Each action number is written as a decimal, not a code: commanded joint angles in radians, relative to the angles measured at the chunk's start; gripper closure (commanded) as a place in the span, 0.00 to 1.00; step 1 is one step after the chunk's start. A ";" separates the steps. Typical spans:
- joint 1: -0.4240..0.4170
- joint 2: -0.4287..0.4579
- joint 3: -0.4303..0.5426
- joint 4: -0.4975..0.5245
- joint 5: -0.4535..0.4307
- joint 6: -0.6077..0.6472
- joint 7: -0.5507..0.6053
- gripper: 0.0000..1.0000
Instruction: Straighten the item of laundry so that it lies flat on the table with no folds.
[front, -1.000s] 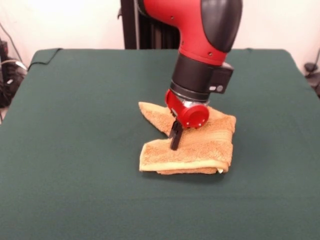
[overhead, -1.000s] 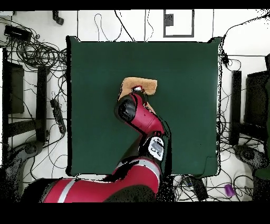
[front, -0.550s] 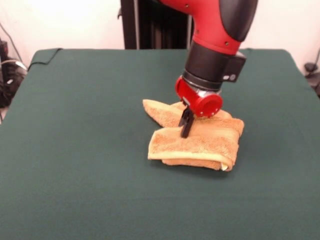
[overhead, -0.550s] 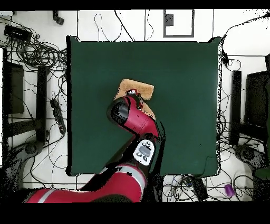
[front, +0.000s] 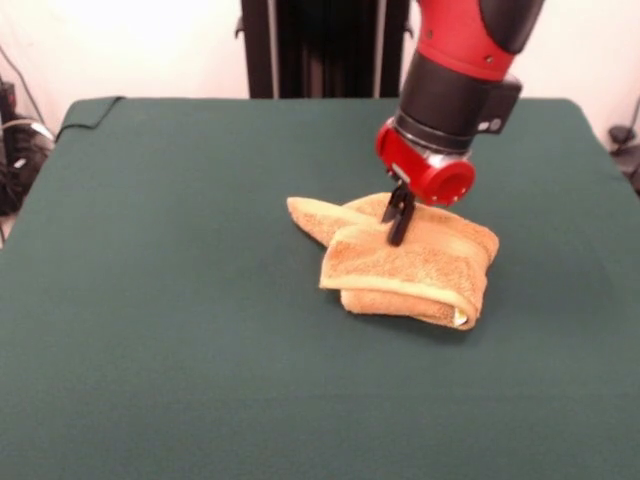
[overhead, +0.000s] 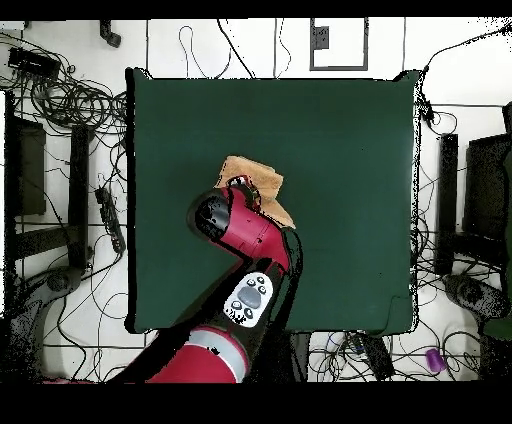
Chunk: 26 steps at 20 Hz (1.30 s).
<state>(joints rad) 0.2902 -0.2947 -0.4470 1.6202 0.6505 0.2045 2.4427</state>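
**Q:** What has changed in the last second, and what does it mean for the task?

**A:** The gripper (front: 399, 232) has travelled toward the front view's right and slightly toward the table's far side, and the towel (front: 410, 265) has slid along with it across the table (front: 150, 300). The towel has not opened: the folded upper layer is still doubled over the lower one, and one corner still pokes out on the side the gripper came from. Judged from this, the cloth is being dragged rather than unfolded, so the task is barely advanced.

**Q:** How do the fingers stand?

**A:** They appear pressed together on the upper layer's far edge, pinching a bit of terry; the tips meet the cloth.

**Q:** Where does the towel lie relative to the gripper?

**A:** Directly beneath it and spreading toward the camera in the front view, the thick folded edge lying nearest. In the overhead view, only a part of the towel (overhead: 252, 172) shows beyond the arm.
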 joint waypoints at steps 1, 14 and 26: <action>0.076 0.000 -0.002 -0.013 0.069 0.202 0.325 1.00; 0.160 0.018 -0.081 -0.039 0.100 0.292 0.416 1.00; 0.213 0.039 -0.141 -0.076 0.074 0.347 0.518 1.00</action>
<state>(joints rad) 0.4712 -0.3037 -0.6171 1.5851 0.6909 0.4293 2.6512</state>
